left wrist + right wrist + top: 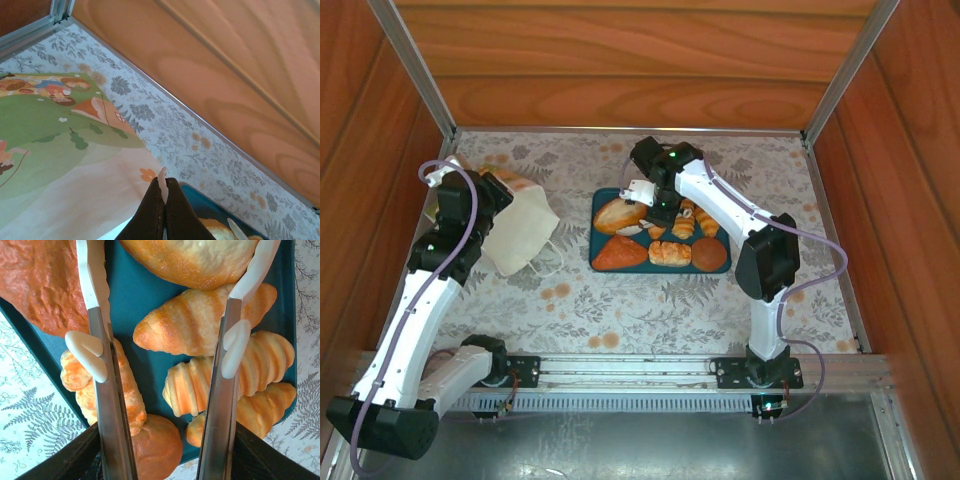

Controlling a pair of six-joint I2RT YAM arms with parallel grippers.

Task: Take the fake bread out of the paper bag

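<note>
you had the fake bread [660,238] lying on the teal tray [599,236] in the middle of the flower-patterned table [620,310], well apart from the paper bag [525,232]. the bag lay on its side at the left of the table, white face up in the top view, with a cord handle [552,262] trailing off its near edge.

your left gripper [503,194] hung above the bag's far corner. in the left wrist view its fingers [172,205] were pressed tight together, clear of the bag [60,165], whose green printed panel faced the camera. a corner of the tray [196,198] showed just beyond the tips.

your right gripper [658,208] hung over the far half of the tray. in the right wrist view its fingers [97,315] were spread wide and held nothing [177,255].

between and under them lay:
- the oval roll [195,257] at the top
- ridged croissants [200,320] stacked to the right
- a triangular piece [35,280] at the left
- a round bun [155,450] near the bottom edge

from above, the roll [618,214] lay at the tray's far left, the triangular piece [618,255] at the near left and the bun [709,254] at the near right.
</note>
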